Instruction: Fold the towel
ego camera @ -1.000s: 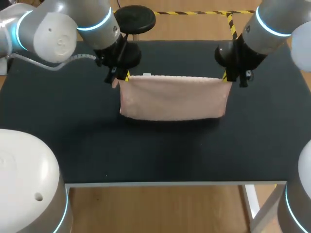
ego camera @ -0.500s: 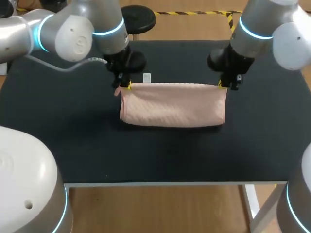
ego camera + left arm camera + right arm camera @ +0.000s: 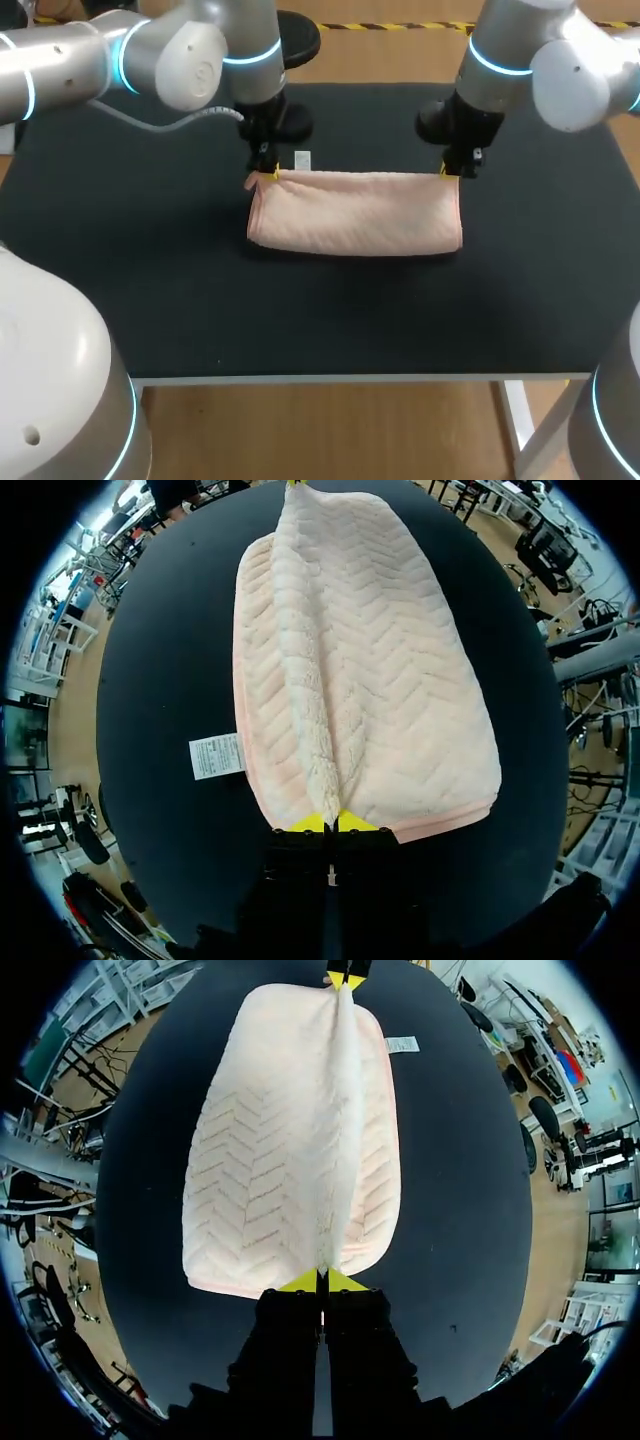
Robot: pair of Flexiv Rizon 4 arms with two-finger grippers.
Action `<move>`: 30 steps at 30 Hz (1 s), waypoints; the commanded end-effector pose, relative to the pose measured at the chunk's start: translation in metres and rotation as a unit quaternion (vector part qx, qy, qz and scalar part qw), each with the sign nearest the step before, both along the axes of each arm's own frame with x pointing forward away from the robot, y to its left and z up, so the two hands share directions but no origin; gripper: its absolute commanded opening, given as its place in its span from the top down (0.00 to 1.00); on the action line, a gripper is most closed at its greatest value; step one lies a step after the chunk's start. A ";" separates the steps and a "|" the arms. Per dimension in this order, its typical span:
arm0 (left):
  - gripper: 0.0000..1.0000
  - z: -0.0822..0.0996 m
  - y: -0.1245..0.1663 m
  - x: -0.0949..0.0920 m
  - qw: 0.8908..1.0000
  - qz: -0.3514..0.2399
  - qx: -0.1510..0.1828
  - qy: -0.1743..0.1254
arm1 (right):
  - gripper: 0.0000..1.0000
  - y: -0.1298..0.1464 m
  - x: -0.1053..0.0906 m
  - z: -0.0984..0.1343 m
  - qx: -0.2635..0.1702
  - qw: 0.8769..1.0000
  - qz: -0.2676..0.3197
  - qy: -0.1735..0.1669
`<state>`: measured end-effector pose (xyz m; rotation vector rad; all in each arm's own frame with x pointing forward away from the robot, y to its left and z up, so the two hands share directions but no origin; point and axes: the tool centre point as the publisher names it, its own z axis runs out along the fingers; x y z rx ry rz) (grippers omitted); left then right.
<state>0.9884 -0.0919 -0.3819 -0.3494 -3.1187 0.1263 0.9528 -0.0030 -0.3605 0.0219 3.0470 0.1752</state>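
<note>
From above, the pink towel (image 3: 355,212) lies folded in a long band on the black table (image 3: 150,290). The left gripper (image 3: 265,174) pinches its far corner at one end, and the right gripper (image 3: 449,172) pinches the far corner at the other. A small white label (image 3: 302,160) lies just beside the left gripper.

In the left wrist view, the yellow tips clamp a raised ridge of towel running straight ahead.

In the right wrist view, the fingers likewise clamp that ridge, with towel spread on both sides.
</note>
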 end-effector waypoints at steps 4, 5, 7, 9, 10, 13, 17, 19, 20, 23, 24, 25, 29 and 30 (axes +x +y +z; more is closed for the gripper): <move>1.00 -0.004 0.001 0.008 0.999 0.006 0.010 0.034 | 1.00 0.001 0.008 -0.002 -0.005 1.000 0.003 0.010; 1.00 -0.004 0.002 0.009 0.999 0.007 0.010 0.034 | 1.00 0.001 0.009 -0.002 -0.006 1.000 0.003 0.010; 1.00 -0.004 0.003 0.012 0.999 0.010 0.012 0.033 | 1.00 0.000 0.010 -0.002 -0.007 1.000 0.001 0.009; 1.00 -0.004 0.003 0.016 0.999 0.013 0.013 0.030 | 1.00 0.000 0.012 -0.004 -0.009 1.000 0.001 0.008; 1.00 -0.005 0.003 0.018 0.999 0.017 0.013 0.029 | 1.00 0.000 0.013 -0.004 -0.011 1.000 0.001 0.006; 1.00 -0.005 0.004 0.022 0.999 0.022 0.013 0.027 | 1.00 0.001 0.018 -0.005 -0.011 1.000 0.000 0.002; 1.00 -0.006 0.004 0.028 0.999 0.024 0.014 0.024 | 1.00 0.002 0.024 -0.005 -0.011 1.000 -0.007 -0.004; 1.00 -0.006 0.003 0.030 0.999 0.023 0.015 0.024 | 1.00 0.002 0.026 -0.006 -0.012 1.000 -0.009 -0.006; 1.00 -0.007 0.003 0.030 0.999 0.023 0.014 0.025 | 1.00 0.002 0.027 -0.006 -0.011 1.000 -0.010 -0.008; 0.00 -0.009 0.004 0.030 0.999 0.032 0.014 0.032 | 0.28 0.002 0.029 -0.006 -0.007 1.000 -0.021 -0.015; 0.00 -0.010 0.005 0.030 0.999 0.033 0.014 0.032 | 0.00 0.001 0.030 -0.006 -0.008 0.999 -0.032 -0.021; 0.00 -0.010 0.005 0.030 0.999 0.037 0.012 0.034 | 0.00 0.000 0.031 -0.005 0.001 0.999 -0.031 -0.025; 0.00 -0.006 0.012 0.029 0.998 0.060 -0.006 0.036 | 0.00 -0.006 0.032 0.006 0.022 0.997 -0.045 -0.060; 0.00 -0.005 0.014 0.030 0.997 0.065 -0.006 0.033 | 0.00 -0.008 0.032 0.009 0.027 0.996 -0.048 -0.065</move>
